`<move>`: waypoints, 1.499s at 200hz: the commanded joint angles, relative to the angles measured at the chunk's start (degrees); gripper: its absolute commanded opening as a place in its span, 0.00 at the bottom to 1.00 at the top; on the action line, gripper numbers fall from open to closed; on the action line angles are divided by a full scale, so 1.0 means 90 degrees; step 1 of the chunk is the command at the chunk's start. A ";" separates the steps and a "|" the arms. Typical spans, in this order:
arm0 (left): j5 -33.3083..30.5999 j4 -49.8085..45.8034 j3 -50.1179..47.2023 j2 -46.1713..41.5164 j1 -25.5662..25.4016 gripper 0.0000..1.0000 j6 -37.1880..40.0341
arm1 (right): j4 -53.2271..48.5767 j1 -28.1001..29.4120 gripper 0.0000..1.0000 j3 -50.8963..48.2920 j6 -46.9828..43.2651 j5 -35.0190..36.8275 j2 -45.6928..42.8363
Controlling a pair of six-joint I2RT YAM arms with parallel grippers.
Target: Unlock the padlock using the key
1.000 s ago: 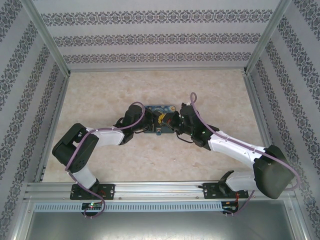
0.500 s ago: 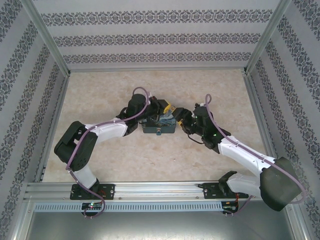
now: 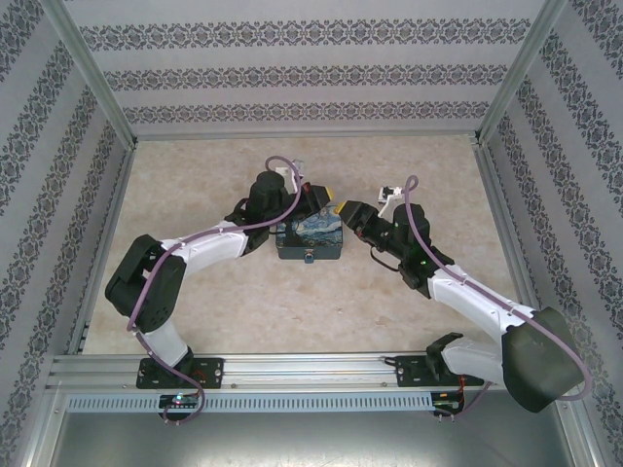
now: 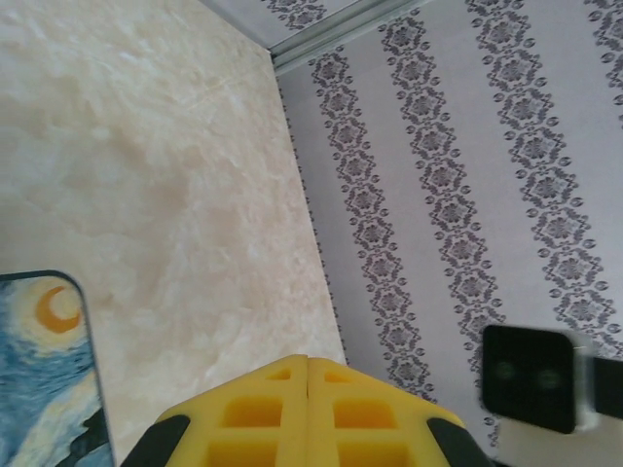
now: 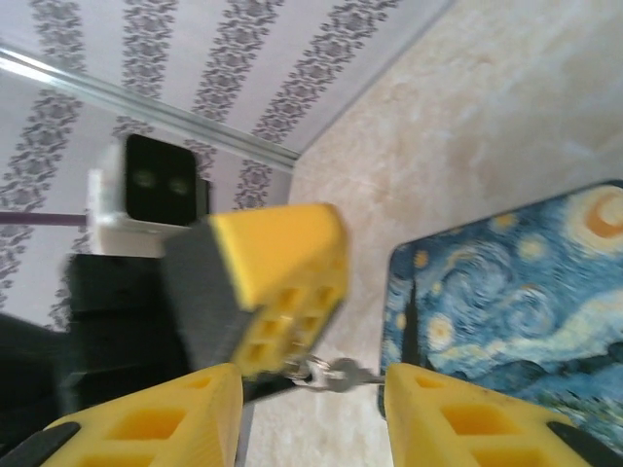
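The key [image 5: 343,373], small and silvery on a ring, sticks out sideways from the tips of my left gripper [image 5: 280,352], which is shut on its ring end. The key's blade points toward the blue painted tin [image 5: 516,292]. My right gripper [image 5: 311,381] is open, one yellow finger on each side of the key, touching neither. From above, my left gripper [image 3: 326,200] and right gripper [image 3: 347,210] meet tip to tip just beyond the tin's far right corner [image 3: 310,238]. In the left wrist view my left gripper [image 4: 308,362] has its yellow fingers pressed together. The padlock is visible on the tin's front.
The tin [image 4: 44,379] lies flat mid-table on the beige marbled surface [image 3: 214,175]. Patterned walls and metal rails [image 3: 302,134] close in the back and both sides. The right wrist's black camera [image 4: 531,375] shows close beside my left fingers.
My right gripper has opened and drawn back to the right. My left gripper has lifted off the tin and moved toward the far side, keeping the key.
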 commanded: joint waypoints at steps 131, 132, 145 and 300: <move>-0.0712 0.2563 -0.1087 -0.0135 0.0094 0.00 -0.1453 | 0.2774 0.0402 0.39 0.0074 0.0477 -0.0342 0.1613; -0.0721 0.2567 -0.1087 -0.0135 0.0098 0.00 -0.1452 | 0.2777 0.0406 0.38 0.0078 0.0475 -0.0346 0.1623; -0.0747 0.2569 -0.1102 -0.0161 0.0096 0.00 -0.1471 | 0.2849 0.0465 0.37 0.0147 0.0511 -0.0345 0.1747; -0.0826 0.2183 -0.0981 -0.0201 0.0115 0.09 -0.1648 | 0.3136 0.0481 0.00 0.0227 0.0724 -0.0501 0.2219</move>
